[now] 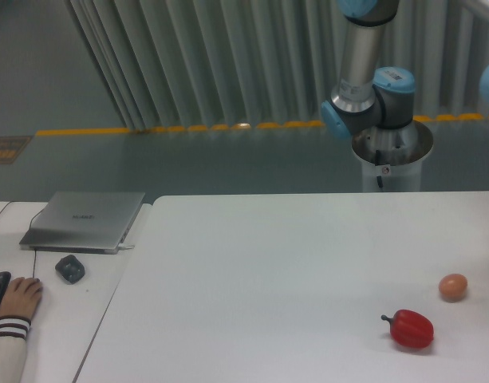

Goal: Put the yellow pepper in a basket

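The yellow pepper is out of view, and no basket shows either. On the white table (268,271) at the right lie a red pepper (411,329) with a dark stem and a small tan-orange egg-shaped thing (453,286) behind it. Only the arm's grey and blue joints (372,100) show at the top right, behind the table's far edge. The gripper itself is not in view.
A closed grey laptop (84,220) and a dark mouse (70,268) sit on a side desk at the left. A person's hand (19,297) rests on a keyboard at the left edge.
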Available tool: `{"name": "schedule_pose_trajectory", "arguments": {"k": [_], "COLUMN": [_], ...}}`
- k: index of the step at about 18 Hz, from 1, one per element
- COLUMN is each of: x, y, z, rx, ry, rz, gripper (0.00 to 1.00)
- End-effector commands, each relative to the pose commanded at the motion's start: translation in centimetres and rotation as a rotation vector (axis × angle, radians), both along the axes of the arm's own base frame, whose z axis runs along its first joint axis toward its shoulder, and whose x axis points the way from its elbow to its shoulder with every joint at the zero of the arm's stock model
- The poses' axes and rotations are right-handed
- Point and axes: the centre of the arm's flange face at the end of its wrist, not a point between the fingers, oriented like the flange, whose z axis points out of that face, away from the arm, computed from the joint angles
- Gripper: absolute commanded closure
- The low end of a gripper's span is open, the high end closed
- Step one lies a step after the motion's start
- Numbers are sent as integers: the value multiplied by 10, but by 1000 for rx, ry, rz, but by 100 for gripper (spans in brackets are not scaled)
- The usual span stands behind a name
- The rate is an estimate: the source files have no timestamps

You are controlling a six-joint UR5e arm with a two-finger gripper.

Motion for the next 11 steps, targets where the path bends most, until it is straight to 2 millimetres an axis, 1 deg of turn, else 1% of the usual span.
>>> {"name": "schedule_pose_trajectory", "arguments": {"k": [2, 4, 6, 7, 8, 9, 10, 11], "x": [-6, -10, -13, -14, -15, -18, -18, -17], "y": [-10, -22, -30, -31, -34, -38, -39, -39], "z": [-1, -9, -13, -15, -17, -18, -19, -22], "rx": [-13, -26, -25, -26, -27, -27, -29, -32], "ry": [-10, -30, -41, -42, -47, -49, -49, -53], "rz": [-25, -36, -24, -21, -17, -11, -7, -4], "gripper": [58, 58, 54, 50, 39, 24, 6, 0]}}
